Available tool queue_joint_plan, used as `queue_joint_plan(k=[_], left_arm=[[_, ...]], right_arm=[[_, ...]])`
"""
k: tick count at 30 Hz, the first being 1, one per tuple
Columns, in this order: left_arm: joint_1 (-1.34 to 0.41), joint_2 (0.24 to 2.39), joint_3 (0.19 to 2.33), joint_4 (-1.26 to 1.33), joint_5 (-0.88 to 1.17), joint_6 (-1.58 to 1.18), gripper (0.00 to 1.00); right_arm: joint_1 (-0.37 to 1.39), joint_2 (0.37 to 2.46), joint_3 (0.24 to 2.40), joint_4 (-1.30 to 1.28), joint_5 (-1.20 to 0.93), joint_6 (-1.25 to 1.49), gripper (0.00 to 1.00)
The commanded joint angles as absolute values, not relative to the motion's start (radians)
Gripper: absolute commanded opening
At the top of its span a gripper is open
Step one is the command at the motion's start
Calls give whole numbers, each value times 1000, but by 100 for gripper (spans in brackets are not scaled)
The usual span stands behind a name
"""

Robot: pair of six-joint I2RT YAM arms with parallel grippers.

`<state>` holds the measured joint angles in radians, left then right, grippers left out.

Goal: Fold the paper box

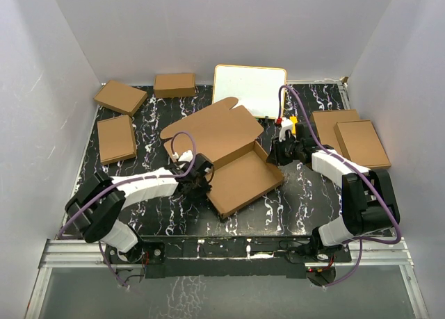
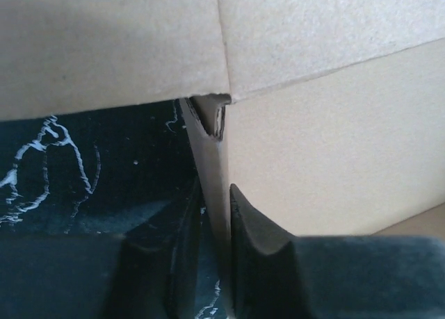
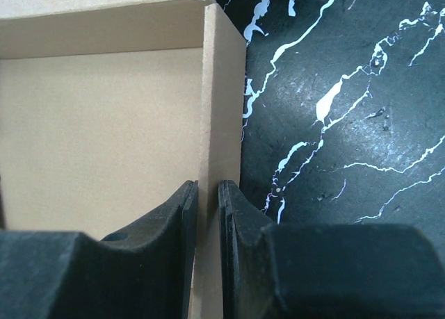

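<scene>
Though it looks like nothing more than thin card, the half-formed brown die-cut cardboard box (image 1: 240, 173) holds its shape in the middle of the black white-veined tabletop (image 1: 139, 218), tray part near, lid flap lifted toward the far left. The left hand (image 1: 200, 183) is pinched on the tray's left wall by a corner, and the right hand (image 1: 277, 154) is clenched on the right wall. I'd judge the box light, stiff across its panels, weak at the creases and apt to slide, so the walls near the corners seem the best holds. Small folded brown boxes (image 1: 117, 140) lie at the far left and right, and a white tan-framed board (image 1: 249, 90) stands just beyond the lid. None seems to crowd the arms.
</scene>
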<state>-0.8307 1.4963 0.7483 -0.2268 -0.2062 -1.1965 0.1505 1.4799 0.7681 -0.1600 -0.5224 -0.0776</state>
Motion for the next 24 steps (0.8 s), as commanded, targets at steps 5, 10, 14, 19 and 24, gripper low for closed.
queue_joint_plan(k=[5,10,14,19,24], left_arm=[[-838,1573,876,-396,-279,-1088,0],[-828,1620,959,-470,-340,-960,0],[-813,1681,1047,-578,-362,-898,26],[-808,1688,1081,-602,-357,-865,44],[-806,1659,1091,-600,-339,-862,51]], right_arm=[[155,1452,763,-121,-589,-70,23],[155,1444,753,-117,-692,-60,39],[156,1437,753,-121,-762,-75,51],[156,1425,749,-118,-794,-86,57],[156,1422,749,-120,-788,-91,58]])
